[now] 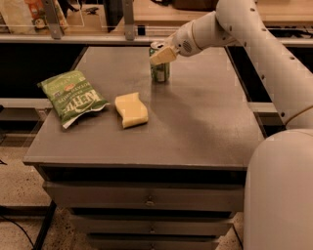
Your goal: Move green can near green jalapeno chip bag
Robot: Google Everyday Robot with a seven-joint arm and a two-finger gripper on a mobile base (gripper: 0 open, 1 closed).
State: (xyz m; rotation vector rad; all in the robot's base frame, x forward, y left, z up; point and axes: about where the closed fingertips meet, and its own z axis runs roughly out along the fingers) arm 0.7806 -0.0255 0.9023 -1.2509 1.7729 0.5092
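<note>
The green can [160, 72] stands upright at the back middle of the grey table [195, 122]. My gripper [159, 52] reaches in from the right and is closing on the can's top; one pale finger [164, 55] lies across its front and the other is hidden behind it. The green jalapeno chip bag [72, 96] lies flat at the table's left, well apart from the can.
A pale yellow block [131, 110] lies between the bag and the can, nearer the bag. My white arm [254, 44] spans the right side. The table has drawers [146, 200] below. A shelf with items [44, 14] stands behind it.
</note>
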